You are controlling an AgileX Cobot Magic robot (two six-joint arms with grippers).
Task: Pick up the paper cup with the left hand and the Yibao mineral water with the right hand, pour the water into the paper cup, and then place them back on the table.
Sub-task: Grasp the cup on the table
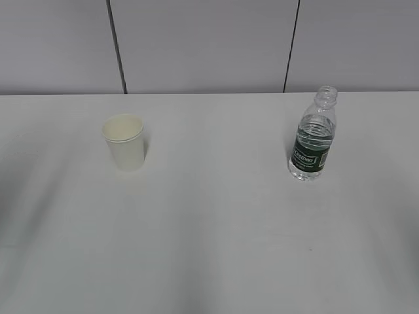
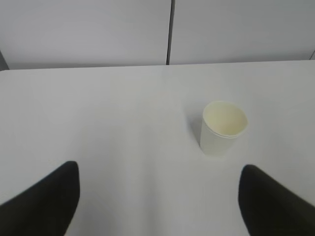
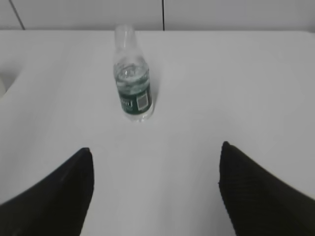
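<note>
The paper cup (image 1: 124,142) stands upright on the left of the white table (image 1: 209,229). It also shows in the left wrist view (image 2: 222,129), ahead and right of centre. The Yibao mineral water (image 1: 313,142) stands upright and capless on the right; it also shows in the right wrist view (image 3: 132,81), ahead and left of centre. My left gripper (image 2: 160,169) is open and empty, well short of the cup. My right gripper (image 3: 156,150) is open and empty, short of the bottle. Neither arm shows in the exterior view.
A grey panelled wall (image 1: 209,46) with dark vertical seams runs along the table's far edge. Bare tabletop lies between the cup and the bottle. The cup's edge shows at the far left of the right wrist view (image 3: 2,86).
</note>
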